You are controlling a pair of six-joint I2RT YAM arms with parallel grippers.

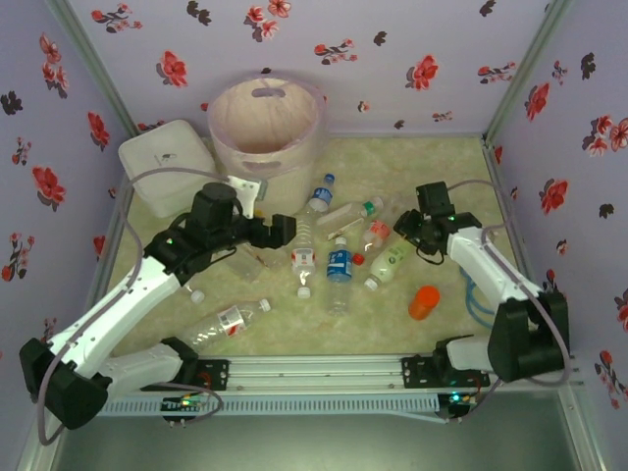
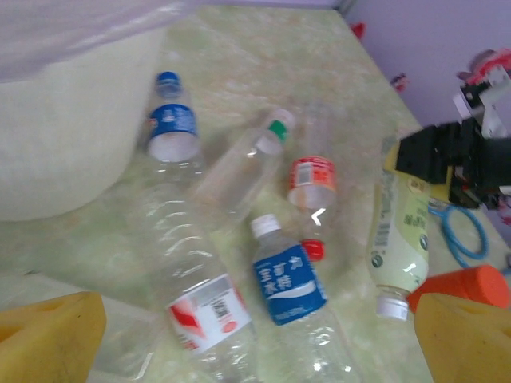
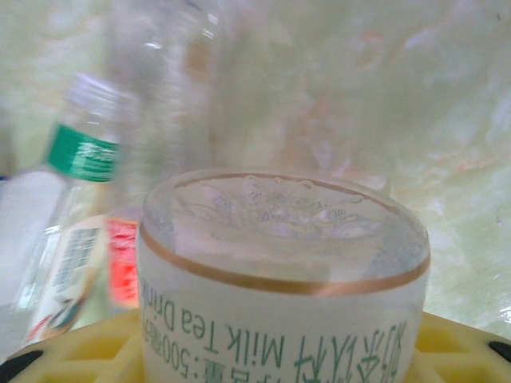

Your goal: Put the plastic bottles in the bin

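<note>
Bottles (image 1: pixel 339 260) lie loose across mid counter (image 1: pixel 461 186), none seen in the bin (image 1: pixel 280 162) yet. One more lies near the near-left corner. The bin stands at the far edge, left of centre, just beside a white box (image 1: pixel 167 167) in the far-left corner.

The milk tea bottle (image 1: pixel 391 263) is right of centre, cap toward the near edge. The right hand (image 1: pixel 410 231) is at its base end, with the base sitting between the yellow fingers (image 3: pixel 471 343) in the right wrist view. The jaws are partly closed round it; I cannot tell if the pads are pressing.

The left hand (image 1: pixel 278 232) is fully open and empty, hovering over the left side of the pile.

Risks:
- An end grip on a smooth round bottle may let it pivot or squirt out on the lift.
- The red-label bottle (image 1: pixel 373 235) lies just beside it and could get nudged or dragged.
- An orange cup (image 1: pixel 424 301) sits near the cap end, so a swinging bottle could knock it.
- The bin is on the left arm's side, so the path there crosses the left hand and the arms may clash.
- The bin rim is tall, so a low carry would clip it.
</note>
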